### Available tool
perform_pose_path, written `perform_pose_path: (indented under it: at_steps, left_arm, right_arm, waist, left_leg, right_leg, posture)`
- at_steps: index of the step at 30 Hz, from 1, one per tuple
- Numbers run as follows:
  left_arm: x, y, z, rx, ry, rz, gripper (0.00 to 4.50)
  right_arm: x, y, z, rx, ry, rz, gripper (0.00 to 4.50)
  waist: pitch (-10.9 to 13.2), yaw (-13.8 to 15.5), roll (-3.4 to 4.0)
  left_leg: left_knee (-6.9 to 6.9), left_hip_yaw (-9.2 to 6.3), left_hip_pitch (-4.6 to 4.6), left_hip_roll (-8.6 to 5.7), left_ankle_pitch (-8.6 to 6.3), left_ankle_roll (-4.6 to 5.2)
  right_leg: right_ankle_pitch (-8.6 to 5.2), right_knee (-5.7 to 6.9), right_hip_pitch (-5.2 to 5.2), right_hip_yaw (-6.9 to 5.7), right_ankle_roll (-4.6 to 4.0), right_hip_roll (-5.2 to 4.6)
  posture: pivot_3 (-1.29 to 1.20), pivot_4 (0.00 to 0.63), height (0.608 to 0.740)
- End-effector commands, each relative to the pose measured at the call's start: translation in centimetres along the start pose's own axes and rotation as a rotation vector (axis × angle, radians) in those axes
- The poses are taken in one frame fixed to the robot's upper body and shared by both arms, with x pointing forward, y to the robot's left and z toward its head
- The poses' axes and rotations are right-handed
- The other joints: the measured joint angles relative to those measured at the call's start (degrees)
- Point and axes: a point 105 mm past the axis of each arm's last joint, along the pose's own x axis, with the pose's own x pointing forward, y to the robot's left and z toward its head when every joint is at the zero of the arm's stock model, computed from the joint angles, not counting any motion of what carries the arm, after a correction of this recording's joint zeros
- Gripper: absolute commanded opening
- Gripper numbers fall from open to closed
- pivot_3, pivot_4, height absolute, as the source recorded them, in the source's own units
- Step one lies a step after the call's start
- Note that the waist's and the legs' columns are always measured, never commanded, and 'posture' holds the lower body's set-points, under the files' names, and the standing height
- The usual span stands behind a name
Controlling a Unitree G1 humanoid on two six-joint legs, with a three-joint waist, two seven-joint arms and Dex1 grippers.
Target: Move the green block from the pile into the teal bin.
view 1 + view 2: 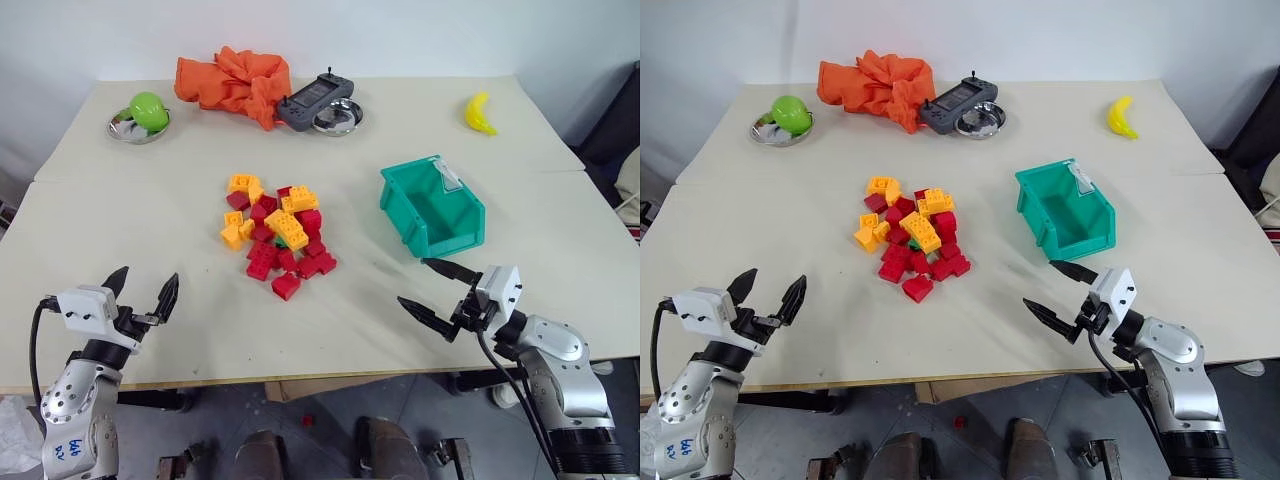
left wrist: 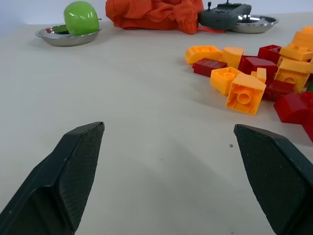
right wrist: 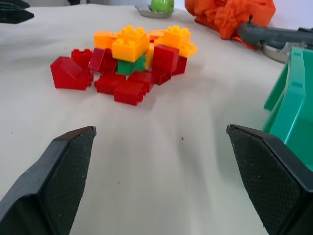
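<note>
The pile (image 1: 278,228) of red and yellow-orange bricks lies mid-table. The green block (image 3: 131,65) sits tucked low in the pile's right side, under a yellow brick and between red ones; a sliver of it (image 1: 915,243) shows from above. To the pile's right stands the teal bin (image 1: 398,205), its cut-away front away from me. My left gripper (image 1: 145,285) hovers open over the table's near left edge, well short of the pile. Near the front edge, just below the bin, my right gripper (image 1: 413,282) is open and points left towards the pile, holding nothing.
At the back of the table stand a lime-green round fruit (image 1: 148,110) on a metal dish, an orange cloth (image 1: 235,80), a dark handheld controller (image 1: 315,98) beside a second dish, and a banana (image 1: 479,113) at the far right.
</note>
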Motion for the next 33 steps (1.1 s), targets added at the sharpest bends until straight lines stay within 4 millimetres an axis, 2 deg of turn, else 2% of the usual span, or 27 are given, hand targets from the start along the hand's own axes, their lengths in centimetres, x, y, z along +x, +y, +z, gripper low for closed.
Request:
perform_pose_path:
  at_steps: [1, 3, 7, 9, 13, 17, 20, 23, 28, 29, 32, 33]
  left_arm:
    - [0.3, 0.0, 1.8, 0.039, -0.027, -0.041, 4.5]
    - [0.5, -0.8, 2.2, 0.049, -0.029, -0.124, 4.5]
    - [-0.8, -4.7, 2.8, 0.057, 0.056, -0.579, 4.5]
    - [-1.0, -4.9, 3.1, 0.066, 0.097, -0.67, 4.5]
    - [-0.5, -5.1, 5.0, 0.186, 0.126, -0.871, 4.5]
    - [0.3, -5.7, 5.9, 0.173, 0.084, -0.948, 3.62]
    - [0.9, -7.1, 5.1, 0.157, 0.085, -1.017, 2.64]
    - [2.4, -9.8, 3.8, 0.138, 0.065, -1.093, 1.76]
    - [4.6, -14.3, 3.1, 0.079, 0.002, -1.235, 0.17]
    - [5.7, -15.3, 2.8, 0.075, 0.005, -1.236, 0.02]
    - [7.5, -16.7, 2.4, 0.089, 0.008, -1.235, 0.02]
    - [8.7, -17.2, 2.0, 0.097, 0.021, -1.221, 0.02]
  right_arm:
    - [0.2, -0.3, 1.6, -0.031, -0.043, 0.005, 4.49]
    - [0.4, -0.4, 1.8, -0.026, -0.052, 0.003, 4.49]
    - [0.6, -0.7, 3.1, -0.029, -0.07, 0.035, 4.49]
    - [0.6, -0.8, 3.7, -0.035, -0.067, 0.06, 4.49]
    - [-0.4, -2.0, 5.4, -0.091, -0.021, 0.13, 4.49]
    - [-1.6, -3.4, 5.6, -0.109, 0.029, 0.128, 4.5]
    - [-1.8, -3.8, 5.6, -0.12, 0.039, 0.114, 4.5]
    - [-1.4, -3.5, 5.9, -0.124, 0.025, 0.104, 4.5]
    - [-0.9, -2.6, 6.2, -0.124, 0.015, 0.103, 4.5]
    - [-0.8, -2.4, 6.3, -0.122, 0.009, 0.099, 4.5]
    - [-0.7, -2.2, 6.5, -0.118, -0.001, 0.092, 4.5]
    - [-0.5, -2.0, 6.6, -0.119, -0.006, 0.095, 4.5]
  waist:
    - [0.0, 0.01, 0.0]
    - [0.0, 0.01, 0.0]
    - [0.01, 0.03, 0.02]
    - [0.03, 0.03, 0.07]
    - [0.07, 0.18, 0.12]
    - [0.07, 0.1, 0.13]
    - [0.07, 0.07, 0.12]
    - [0.07, 0.16, 0.13]
    - [0.08, 0.4, 0.1]
    - [0.08, 0.4, 0.1]
    - [0.09, 0.85, 0.08]
    - [0.09, 0.91, 0.08]
  left_leg:
    - [0.0, 0.0, 0.0, 0.0, 0.0, 0.0]
    - [0.0, 0.0, 0.0, 0.0, 0.0, 0.0]
    - [0.0, 0.01, -0.02, 0.0, 0.0, 0.0]
    - [-0.01, 0.02, -0.02, 0.0, 0.0, 0.0]
    - [-0.01, 0.01, -0.03, 0.0, 0.0, 0.0]
    - [-0.08, 0.04, -0.02, 0.0, -0.01, 0.0]
    - [-0.13, 0.07, -0.03, -0.01, -0.01, 0.0]
    - [-0.07, 0.1, -0.03, -0.02, -0.01, 0.0]
    - [0.06, 0.08, -0.06, -0.02, 0.0, 0.01]
    - [0.06, 0.08, -0.06, -0.02, 0.0, 0.01]
    - [0.09, 0.08, -0.06, -0.04, 0.0, 0.02]
    - [0.09, 0.08, -0.06, -0.05, 0.0, 0.02]
  right_leg:
    - [0.0, 0.01, 0.0, 0.0, 0.0, 0.0]
    - [0.0, 0.01, 0.0, 0.0, 0.0, 0.0]
    - [-0.01, 0.0, -0.01, -0.01, -0.02, 0.0]
    - [-0.02, 0.04, -0.04, 0.0, -0.04, 0.0]
    - [-0.03, 0.01, -0.05, 0.0, -0.06, 0.0]
    - [-0.03, -0.03, -0.04, 0.0, -0.05, 0.01]
    - [-0.03, -0.06, -0.06, -0.02, -0.05, 0.02]
    - [-0.01, -0.05, -0.05, 0.0, -0.02, 0.02]
    - [0.01, 0.0, -0.03, 0.0, 0.02, 0.02]
    - [0.01, 0.0, -0.03, 0.0, 0.02, 0.02]
    - [0.03, -0.03, -0.02, 0.0, 0.06, 0.02]
    - [0.04, -0.04, 0.0, 0.01, 0.08, 0.02]
  posture:
    - [0.0, 0.15, 0.74]
    - [0.0, 0.15, 0.74]
    - [0.0, 0.15, 0.74]
    - [0.0, 0.15, 0.74]
    - [0.0, 0.15, 0.74]
    - [0.0, 0.15, 0.74]
    - [0.0, 0.15, 0.74]
    - [0.0, 0.15, 0.74]
    - [0.0, 0.15, 0.74]
    - [0.0, 0.15, 0.74]
    - [0.0, 0.15, 0.74]
    - [0.0, 0.15, 0.74]
